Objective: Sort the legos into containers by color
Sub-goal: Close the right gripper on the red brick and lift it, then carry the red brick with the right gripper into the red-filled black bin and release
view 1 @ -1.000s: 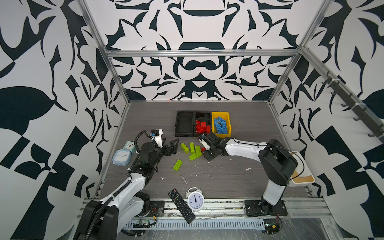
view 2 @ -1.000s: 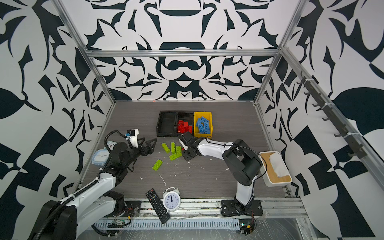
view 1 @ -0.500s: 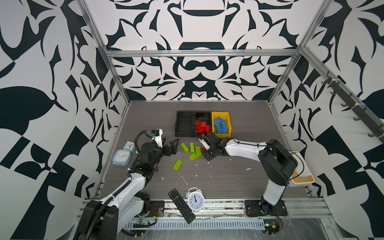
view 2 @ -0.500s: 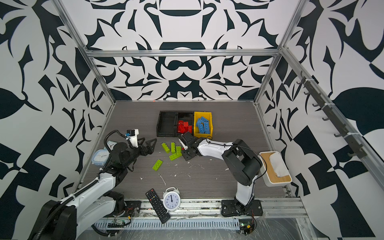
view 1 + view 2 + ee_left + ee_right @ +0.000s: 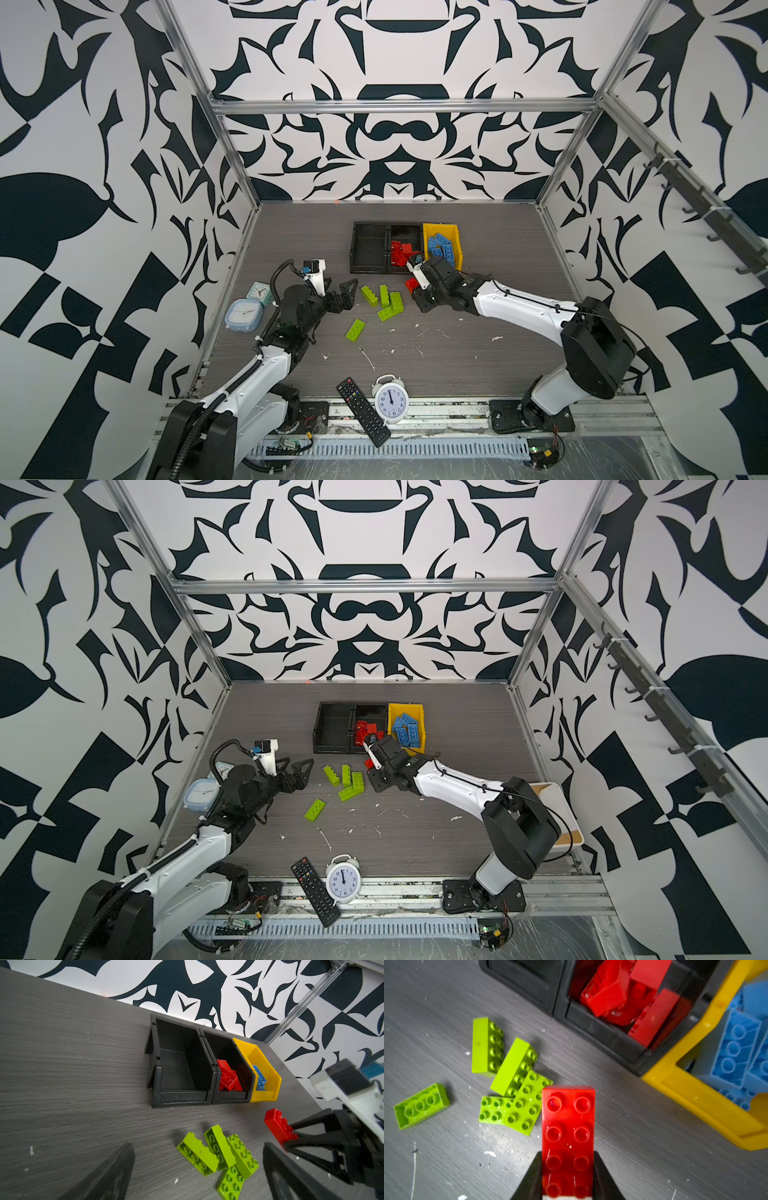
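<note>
Grey desk: our right pincer just clamped the red studded plastic brick, ready for the black plastic bin ahead; left pincer stands apart.

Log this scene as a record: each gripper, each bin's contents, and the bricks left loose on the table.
left gripper: open, holding nothing
right gripper: shut on red brick
left black bin: empty
middle black bin: red bricks
yellow bin: blue bricks
loose on table: five green bricks, four clustered, one apart
</note>
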